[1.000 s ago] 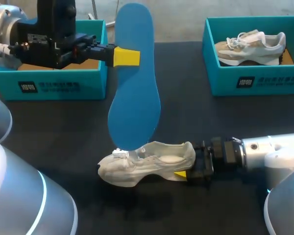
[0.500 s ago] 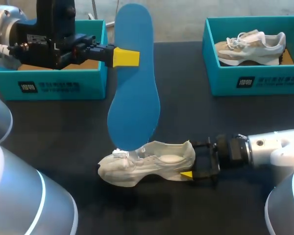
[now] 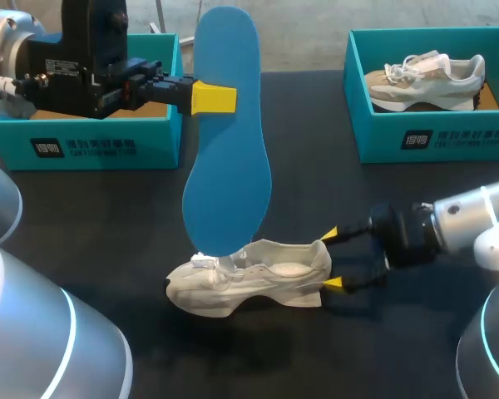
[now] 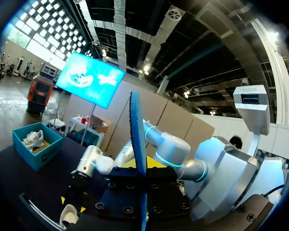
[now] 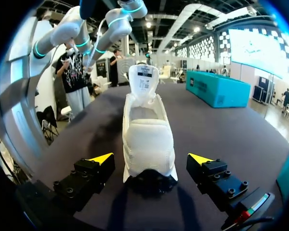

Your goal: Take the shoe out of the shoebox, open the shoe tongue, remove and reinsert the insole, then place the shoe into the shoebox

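A white shoe [image 3: 258,278] stands on its sole on the dark table, toe to the left. My right gripper [image 3: 332,259] stands open at its heel. In the right wrist view the heel of the shoe [image 5: 148,134] sits between the spread fingers of that gripper [image 5: 151,158], with a gap on each side. My left gripper [image 3: 214,97] is shut on a blue insole [image 3: 227,141] and holds it upright above the shoe. The insole's lower end hangs well clear of the shoe's opening. From the left wrist the insole [image 4: 137,139] shows edge-on.
A teal shoebox [image 3: 91,141] stands at the back left, behind my left arm. A second teal shoebox [image 3: 432,137] at the back right holds another pale shoe [image 3: 424,81]. Bare dark table lies between the boxes and in front of the shoe.
My right gripper has opened wide and drawn back a little to the right from the heel, its arm now angled up. The left arm and the insole have stayed put.
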You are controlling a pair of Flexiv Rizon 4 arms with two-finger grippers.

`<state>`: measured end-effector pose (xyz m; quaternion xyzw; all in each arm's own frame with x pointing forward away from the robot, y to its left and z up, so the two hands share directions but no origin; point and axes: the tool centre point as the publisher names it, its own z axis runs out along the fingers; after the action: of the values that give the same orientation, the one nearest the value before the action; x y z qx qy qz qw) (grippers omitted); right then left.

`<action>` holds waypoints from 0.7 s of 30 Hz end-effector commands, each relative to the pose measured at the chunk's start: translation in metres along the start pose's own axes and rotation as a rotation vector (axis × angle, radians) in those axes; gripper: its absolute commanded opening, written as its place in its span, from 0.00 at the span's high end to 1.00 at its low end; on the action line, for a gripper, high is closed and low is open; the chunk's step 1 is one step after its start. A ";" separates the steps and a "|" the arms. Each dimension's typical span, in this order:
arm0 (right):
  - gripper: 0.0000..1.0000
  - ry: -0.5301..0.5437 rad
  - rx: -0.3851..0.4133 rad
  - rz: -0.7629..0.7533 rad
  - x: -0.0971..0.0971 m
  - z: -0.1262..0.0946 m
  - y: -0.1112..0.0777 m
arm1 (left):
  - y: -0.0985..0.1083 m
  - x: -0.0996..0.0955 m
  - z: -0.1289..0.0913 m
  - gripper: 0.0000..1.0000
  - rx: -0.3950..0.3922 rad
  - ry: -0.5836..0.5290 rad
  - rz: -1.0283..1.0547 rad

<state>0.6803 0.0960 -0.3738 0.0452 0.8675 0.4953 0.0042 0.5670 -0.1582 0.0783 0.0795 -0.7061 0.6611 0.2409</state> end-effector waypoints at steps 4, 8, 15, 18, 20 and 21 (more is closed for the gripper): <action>0.00 0.003 0.339 -0.023 0.015 -0.014 0.018 | -0.001 0.000 0.001 1.00 -0.003 0.000 -0.001; 0.00 0.019 0.414 -0.034 0.022 -0.008 0.022 | -0.001 0.000 0.001 1.00 -0.003 0.000 -0.001; 0.00 0.019 0.414 -0.034 0.022 -0.008 0.022 | -0.001 0.000 0.001 1.00 -0.003 0.000 -0.001; 0.00 0.019 0.414 -0.034 0.022 -0.008 0.022 | -0.001 0.000 0.001 1.00 -0.003 0.000 -0.001; 0.00 0.028 0.480 -0.018 0.020 -0.003 0.025 | -0.001 0.000 0.001 1.00 -0.003 0.000 -0.001; 0.00 0.024 0.523 -0.004 0.019 0.000 0.029 | -0.001 0.000 0.001 1.00 -0.003 0.000 -0.001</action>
<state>0.6594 0.0997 -0.3486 0.0285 0.9343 0.3554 -0.0063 0.5666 -0.1578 0.0781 0.0796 -0.7059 0.6613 0.2409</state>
